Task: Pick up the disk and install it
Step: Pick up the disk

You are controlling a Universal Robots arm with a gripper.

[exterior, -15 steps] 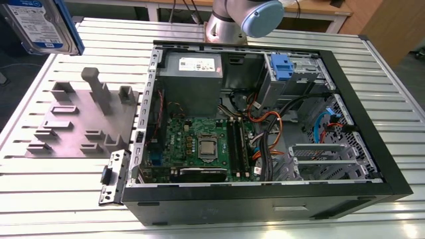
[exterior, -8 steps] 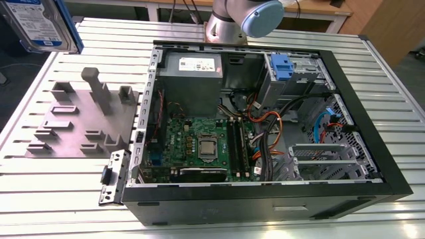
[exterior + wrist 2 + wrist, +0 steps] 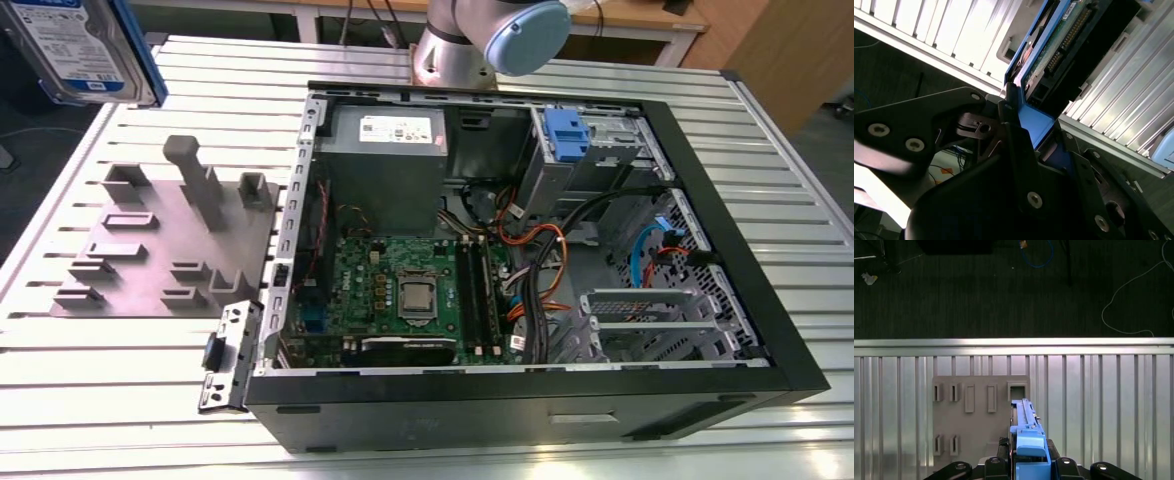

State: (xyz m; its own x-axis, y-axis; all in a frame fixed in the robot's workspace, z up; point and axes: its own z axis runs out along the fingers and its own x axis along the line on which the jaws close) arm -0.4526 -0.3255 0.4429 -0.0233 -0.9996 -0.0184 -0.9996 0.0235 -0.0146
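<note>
Tool point(image 3: 1030, 464), black and jointed, clamps the flat, blue-railed, silver-grey metal disk point(image 3: 74, 45), aloft at the exterior view's upper left, apart from the open black computer case point(image 3: 467, 410). Likely hazard: slippage in the grip tilts it, jamming entry.

disk point(image 3: 74, 45) over holder point(image 3: 147, 250) beside case point(image 3: 534, 415)

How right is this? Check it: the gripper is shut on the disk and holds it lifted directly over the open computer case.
One detail is wrong. The gripper is shut on the disk and holds it lifted, but over the grey slotted plate on the table, not over the open computer case. The first wrist view shows that plate beneath the disk.
</note>
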